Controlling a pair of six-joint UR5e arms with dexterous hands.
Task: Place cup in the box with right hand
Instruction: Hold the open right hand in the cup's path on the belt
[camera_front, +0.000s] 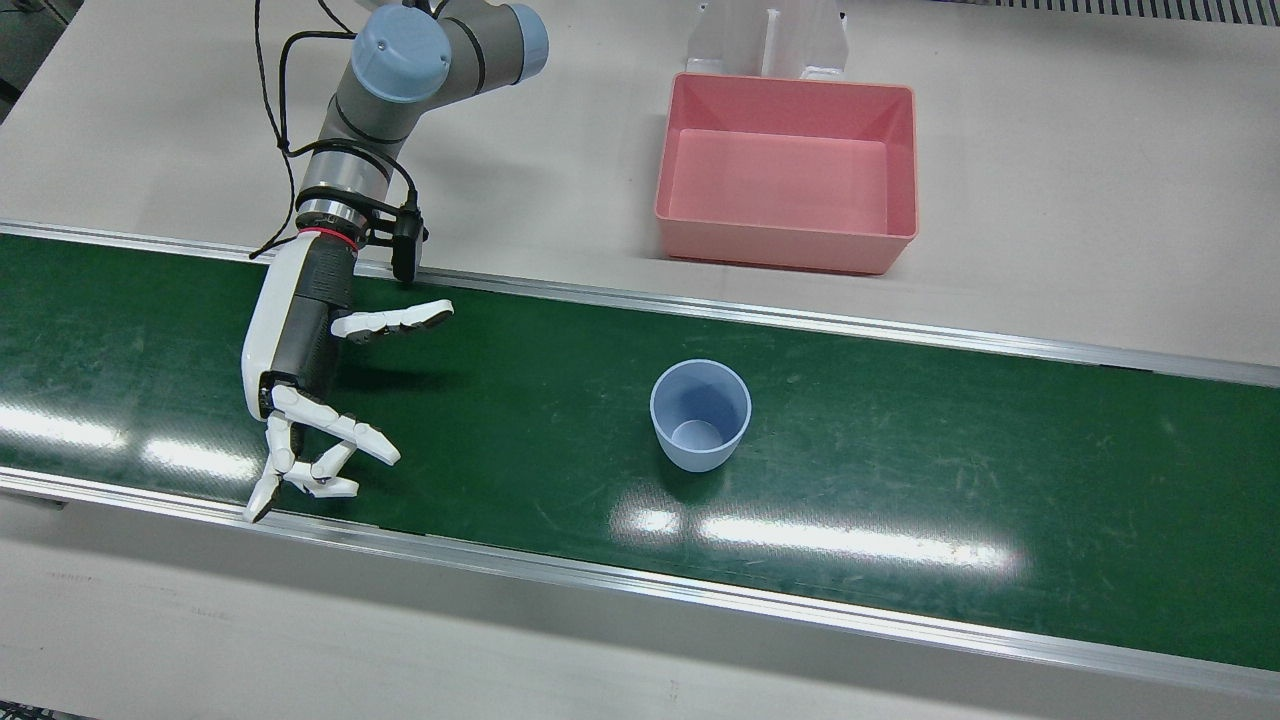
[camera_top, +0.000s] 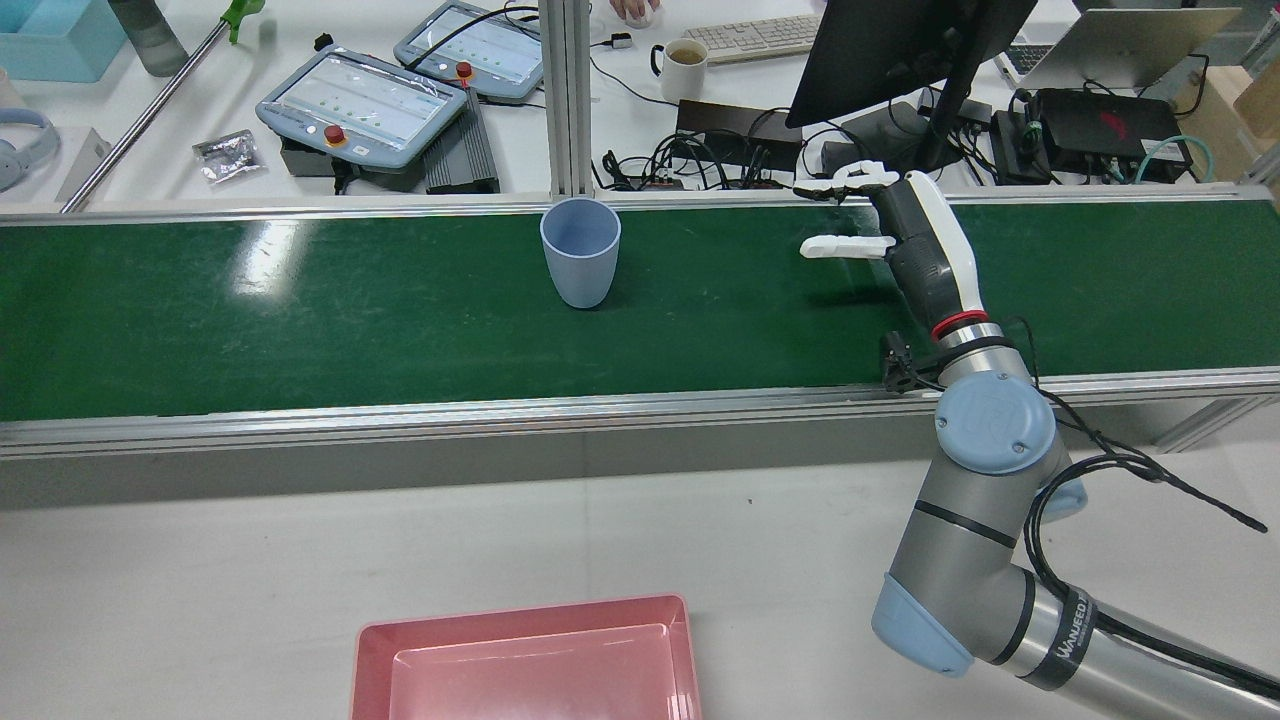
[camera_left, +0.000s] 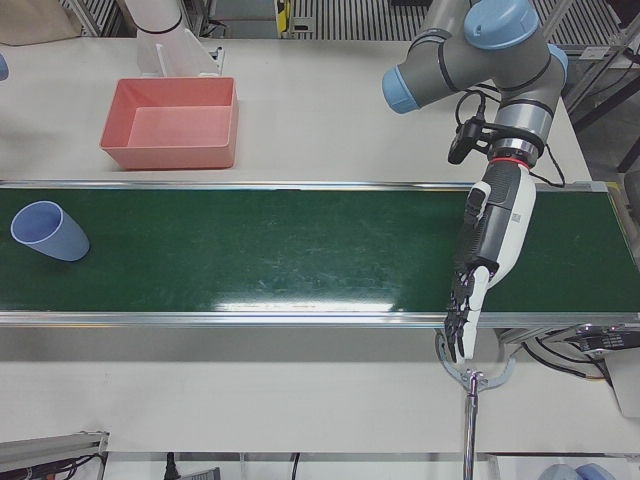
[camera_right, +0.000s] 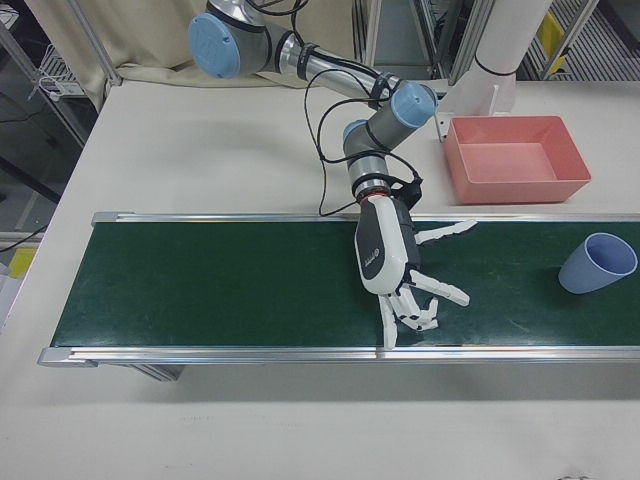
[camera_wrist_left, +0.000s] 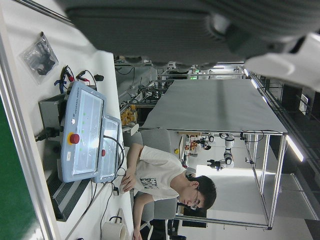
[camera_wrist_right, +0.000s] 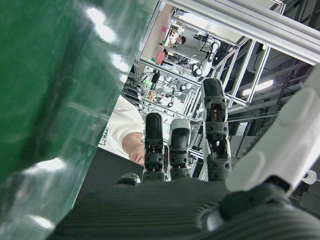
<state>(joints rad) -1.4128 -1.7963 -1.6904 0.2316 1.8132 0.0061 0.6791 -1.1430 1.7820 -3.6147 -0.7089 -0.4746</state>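
A light blue cup (camera_front: 700, 415) stands upright and open-side up on the green conveyor belt (camera_front: 950, 450); it also shows in the rear view (camera_top: 580, 250), the left-front view (camera_left: 48, 232) and the right-front view (camera_right: 597, 263). My right hand (camera_front: 300, 350) is open with fingers spread and hovers over the belt, well to the side of the cup, holding nothing (camera_top: 925, 250) (camera_right: 385, 255). The empty pink box (camera_front: 785, 250) sits on the grey table behind the belt (camera_top: 520, 612). My left hand (camera_left: 490, 240) is open over the belt's far end, fingers pointing nearly level.
A white pedestal (camera_front: 770, 40) stands just behind the box. An aluminium post (camera_top: 565, 100) rises beyond the belt near the cup. Teach pendants (camera_top: 365, 105), a mug (camera_top: 685, 65) and a monitor (camera_top: 900, 50) are on the desk past the belt.
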